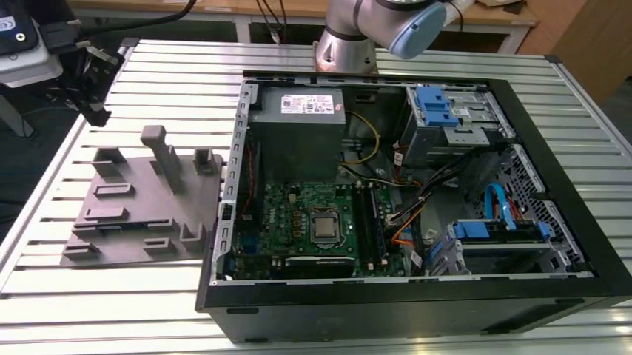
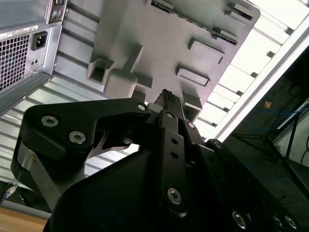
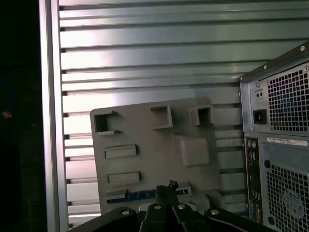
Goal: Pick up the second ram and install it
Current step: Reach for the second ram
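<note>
The second ram (image 3: 140, 195) is a slim dark blue stick lying in a slot of the grey fixture plate (image 3: 145, 140). In the second wrist view it is a dark strip (image 2: 181, 17) at the plate's far edge (image 2: 159, 43). My gripper (image 1: 98, 115) hangs above the table at the exterior view's far left, behind the fixture plate (image 1: 138, 211) and well clear of the ram. Its black fingertips (image 3: 166, 187) are pressed together with nothing between them, and so they stand in the second wrist view (image 2: 166, 98) too.
The open computer case (image 1: 553, 296) fills the exterior view's right, holding the green motherboard (image 1: 296, 207), long black slots (image 1: 371, 222) and the grey power supply (image 1: 296, 118). Upright pegs (image 1: 158, 151) rise from the fixture plate. Dark floor lies past the table edge (image 3: 48, 121).
</note>
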`<state>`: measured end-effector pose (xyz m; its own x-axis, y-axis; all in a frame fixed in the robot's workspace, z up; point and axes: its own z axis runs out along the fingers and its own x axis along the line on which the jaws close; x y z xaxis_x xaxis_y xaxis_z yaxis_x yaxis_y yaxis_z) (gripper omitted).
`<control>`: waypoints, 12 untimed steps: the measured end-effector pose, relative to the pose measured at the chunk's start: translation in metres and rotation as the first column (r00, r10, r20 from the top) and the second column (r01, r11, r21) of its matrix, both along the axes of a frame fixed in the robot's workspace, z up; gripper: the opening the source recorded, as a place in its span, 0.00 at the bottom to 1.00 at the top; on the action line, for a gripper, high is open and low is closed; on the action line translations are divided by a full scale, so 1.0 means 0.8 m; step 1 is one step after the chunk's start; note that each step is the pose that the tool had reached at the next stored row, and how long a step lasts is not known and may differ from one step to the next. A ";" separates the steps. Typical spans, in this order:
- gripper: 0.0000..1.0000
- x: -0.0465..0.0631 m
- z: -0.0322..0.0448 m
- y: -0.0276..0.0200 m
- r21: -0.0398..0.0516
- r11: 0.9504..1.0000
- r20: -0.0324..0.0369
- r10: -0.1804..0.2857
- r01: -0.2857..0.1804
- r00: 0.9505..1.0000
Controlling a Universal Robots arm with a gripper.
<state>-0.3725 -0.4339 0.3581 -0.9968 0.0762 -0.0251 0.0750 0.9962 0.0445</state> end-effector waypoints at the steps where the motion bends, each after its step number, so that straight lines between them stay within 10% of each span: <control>1: 0.11 0.000 -0.0022 -0.0004 0.000 1.000 0.000 0.000 0.000 1.000; 12: 0.11 0.000 -0.0274 -0.0043 0.000 1.000 0.000 0.000 0.000 1.000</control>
